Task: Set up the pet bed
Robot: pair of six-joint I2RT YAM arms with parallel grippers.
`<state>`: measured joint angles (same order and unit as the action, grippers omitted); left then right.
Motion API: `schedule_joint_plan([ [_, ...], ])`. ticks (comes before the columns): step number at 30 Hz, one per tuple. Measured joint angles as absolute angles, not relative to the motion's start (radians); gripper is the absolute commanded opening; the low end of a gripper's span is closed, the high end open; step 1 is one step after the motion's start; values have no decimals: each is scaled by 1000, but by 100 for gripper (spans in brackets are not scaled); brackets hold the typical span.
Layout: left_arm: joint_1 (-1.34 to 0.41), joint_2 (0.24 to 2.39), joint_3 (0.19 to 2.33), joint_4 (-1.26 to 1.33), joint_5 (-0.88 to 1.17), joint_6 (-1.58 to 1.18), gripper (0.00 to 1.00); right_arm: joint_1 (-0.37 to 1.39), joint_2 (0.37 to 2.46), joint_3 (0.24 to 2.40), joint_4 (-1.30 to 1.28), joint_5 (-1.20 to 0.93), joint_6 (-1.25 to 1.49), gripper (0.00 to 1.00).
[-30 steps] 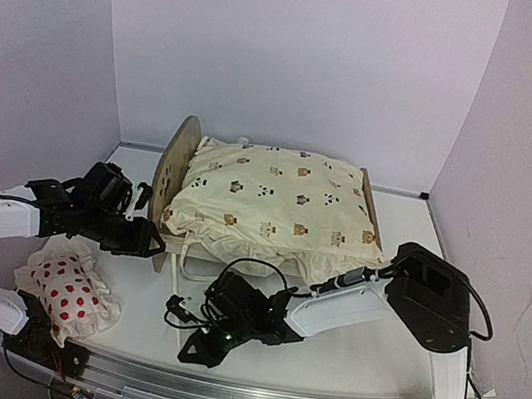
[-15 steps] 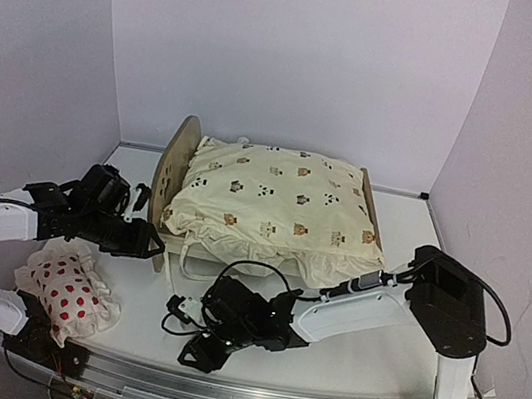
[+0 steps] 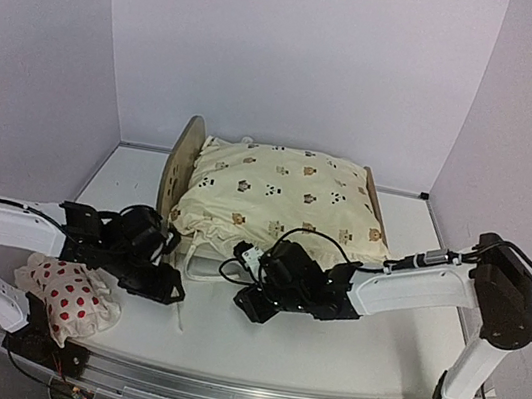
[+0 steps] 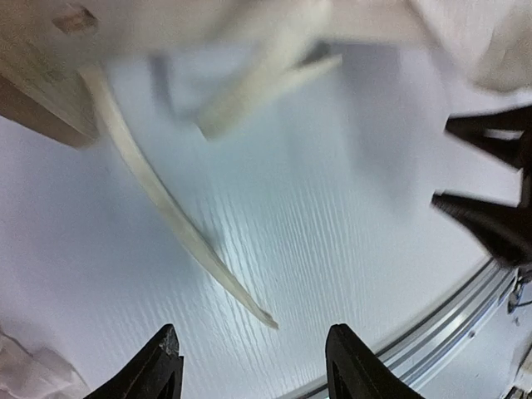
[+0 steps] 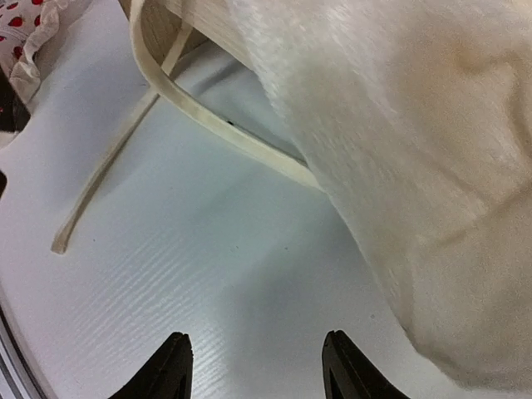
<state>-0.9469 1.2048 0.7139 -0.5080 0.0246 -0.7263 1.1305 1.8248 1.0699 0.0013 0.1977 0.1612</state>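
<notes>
**A:** How is the left gripper (image 4: pixel 253 337) seen to be set?

**B:** It is held wide open, low over the table (image 3: pixel 342 358). Nothing is gripped between its fingers (image 4: pixel 164 370). A loose cream tie (image 4: pixel 179 233) is laid across the table ahead of it, with the free end just in front of the gap. No contact with the tie can be made out.

**A:** And the right gripper (image 5: pixel 253 337)?

**B:** It is likewise spread wide, and nothing is held. The overhanging edge of the cushion (image 5: pixel 416 166) is seen just ahead of it and to one side. A second strap (image 5: pixel 108 166) is draped from the cushion onto the table. Neither is touched by the fingers.

**A:** Where is the pet bed (image 3: pixel 181 181) found?

**B:** It is set at the middle of the table, toward the back, with the headboard (image 3: pixel 183 146) to the left. Most of it is covered by the cream animal-print cushion. Both grippers are placed along its near side, the left below the headboard corner and the right near the middle. A white pillow (image 3: pixel 69 295) with red spots is left at the near-left of the table, apart from the bed.
</notes>
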Motion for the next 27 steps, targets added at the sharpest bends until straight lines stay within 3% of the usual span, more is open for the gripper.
schedule_joint_plan([
  [10, -1118, 1480, 770, -552, 16, -830, 60, 1128, 1741, 967, -1, 244, 161, 56],
  [18, -1138, 1560, 806, -548, -9, -866, 49, 1128, 1740, 957, 7, 241, 161, 56],
  [21, -1145, 1603, 832, -549, -30, -873, 40, 1128, 1740, 957, 10, 240, 161, 56],
  [26, -1164, 1636, 856, -533, -57, -885, 2, 1128, 1740, 957, 15, 240, 157, 56],
  [27, -1167, 1641, 860, -532, -63, -888, 0, 1128, 1740, 957, 15, 240, 156, 56],
])
